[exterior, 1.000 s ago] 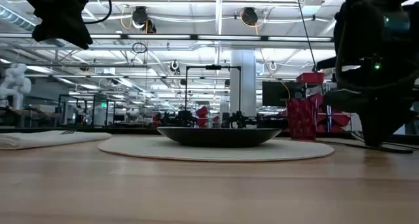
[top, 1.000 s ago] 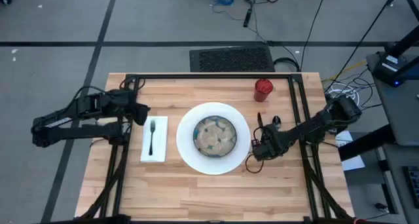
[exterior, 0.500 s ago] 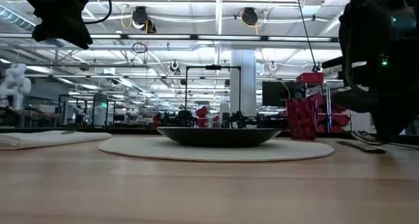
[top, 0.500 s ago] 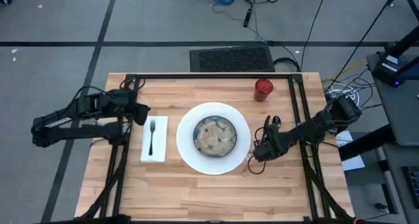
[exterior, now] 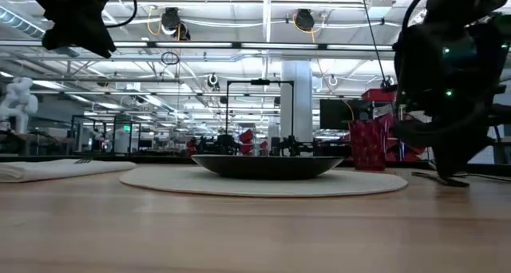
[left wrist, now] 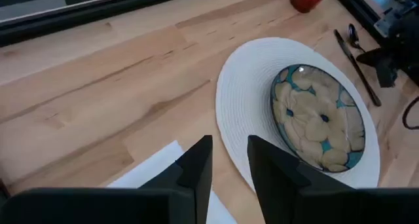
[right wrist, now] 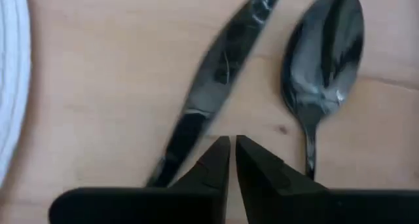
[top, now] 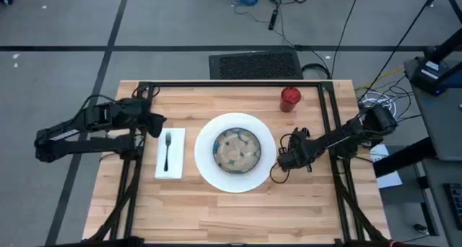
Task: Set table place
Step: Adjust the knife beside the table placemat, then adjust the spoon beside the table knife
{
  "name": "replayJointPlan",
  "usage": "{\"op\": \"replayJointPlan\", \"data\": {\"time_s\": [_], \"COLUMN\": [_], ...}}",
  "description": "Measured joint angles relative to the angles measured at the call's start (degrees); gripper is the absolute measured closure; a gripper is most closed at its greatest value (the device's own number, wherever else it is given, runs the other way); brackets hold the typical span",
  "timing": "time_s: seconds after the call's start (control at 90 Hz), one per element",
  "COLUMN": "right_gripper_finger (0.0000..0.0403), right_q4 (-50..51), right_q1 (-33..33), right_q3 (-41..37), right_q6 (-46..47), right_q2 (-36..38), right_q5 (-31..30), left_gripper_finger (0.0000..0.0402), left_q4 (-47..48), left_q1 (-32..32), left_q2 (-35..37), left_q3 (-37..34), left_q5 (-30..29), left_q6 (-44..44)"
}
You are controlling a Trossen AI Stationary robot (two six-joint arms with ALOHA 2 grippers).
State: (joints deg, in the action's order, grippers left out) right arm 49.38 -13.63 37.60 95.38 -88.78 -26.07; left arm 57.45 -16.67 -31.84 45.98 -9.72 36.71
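1. Table: light wood top with black rails, place setting laid out across the middle.
2. White placemat sits at centre, with the patterned bowl on it.
3. Napkin lies flat just left of the placemat, fork resting on top of it.
4. Red cup stands upright behind the placemat, toward the right, apart from it.
5. Knife and spoon lie side by side on bare wood right of the placemat, close but not touching.
6. Right gripper is low over the table just right of the placemat, above the knife and spoon handles; fingers nearly pressed together with only a thin gap, nothing pinched.
7. Left gripper hangs above the napkin's far left corner, fingers slightly spread, holding nothing.
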Motion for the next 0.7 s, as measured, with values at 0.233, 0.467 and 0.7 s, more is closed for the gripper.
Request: {"op": "replayJointPlan", "data": {"time_s": [0.233,0.467,0.7], "right_gripper_finger": [0.0387,0.0387,0.0387], "right_q4": [-1.0,-2.9,-2.9], "right_q1": [0.9,0.9,0.9], "right_q3": [0.0,0.0,0.0], "right_q6": [-1.7,-2.5,-2.3], "right_q2": [0.0,0.0,0.0], "right_q5": [-2.0,-2.6,-2.6], "left_gripper_finger": [0.0318,0.0318,0.0318], "left_q4": [0.0,0.0,0.0], "left_q1": [0.0,0.0,0.0], "left_q2": [0.0,0.0,0.0], "left_q3": [0.0,0.0,0.0], "left_q5": [0.0,0.0,0.0], "left_q6": [0.0,0.1,0.1]}}
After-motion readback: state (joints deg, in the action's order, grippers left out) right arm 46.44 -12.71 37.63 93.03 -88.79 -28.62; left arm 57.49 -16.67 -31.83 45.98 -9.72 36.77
